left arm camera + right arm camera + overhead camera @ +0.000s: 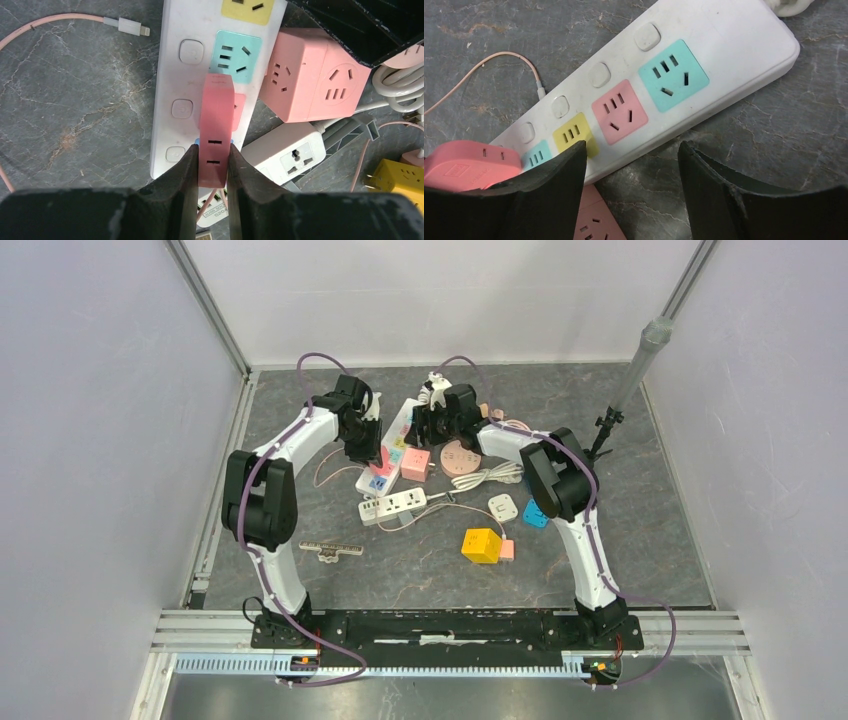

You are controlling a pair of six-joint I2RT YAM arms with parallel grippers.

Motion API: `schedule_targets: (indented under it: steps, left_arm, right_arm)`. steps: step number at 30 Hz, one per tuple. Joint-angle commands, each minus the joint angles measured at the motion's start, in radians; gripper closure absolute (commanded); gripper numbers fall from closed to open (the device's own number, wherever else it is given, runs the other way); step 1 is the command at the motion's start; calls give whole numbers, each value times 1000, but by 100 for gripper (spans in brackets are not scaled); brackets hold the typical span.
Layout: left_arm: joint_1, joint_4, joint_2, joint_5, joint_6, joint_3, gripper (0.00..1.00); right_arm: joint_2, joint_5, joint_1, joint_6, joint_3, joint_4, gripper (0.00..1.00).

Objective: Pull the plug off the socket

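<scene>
Left arm (300, 440) and right arm (590, 530), both white and black, bend in over the long white plastic power strip with coloured sockets (403, 420). Left gripper (212, 150) pinches the pink block-shaped plug (216, 110) on the strip's near end. Right gripper (631, 150) hangs over the strip's edge, jaws wide apart, holding nothing.

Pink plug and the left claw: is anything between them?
Nothing. In the left wrist view, the left gripper presses its fingers straight against both sides of the pink plug, which stands on the white power strip.
</scene>
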Motion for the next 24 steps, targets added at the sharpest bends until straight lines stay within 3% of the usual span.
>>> schedule_targets:
  steps: [1, 8, 14, 18, 21, 24]
  left_arm:
    - [-4, 115, -31, -34, -75, 5, 98]
    - [2, 94, -51, 90, -126, 62, 98]
    - [48, 88, -70, 174, -171, 74, 98]
    - [61, 59, -79, 57, -122, 47, 98]
    - [52, 57, -90, -107, -132, 16, 98]
    - [-13, 80, -83, -193, -151, 4, 98]
  right_arm:
    - [55, 14, 11, -14, -16, -205, 29]
    - [110, 172, 47, -106, 80, -384, 39]
    - [124, 227, 66, -135, 92, -426, 47]
    - [131, 235, 70, -133, 109, -441, 49]
    - [139, 244, 71, -134, 122, -452, 50]
    - [147, 247, 76, -134, 146, -470, 50]
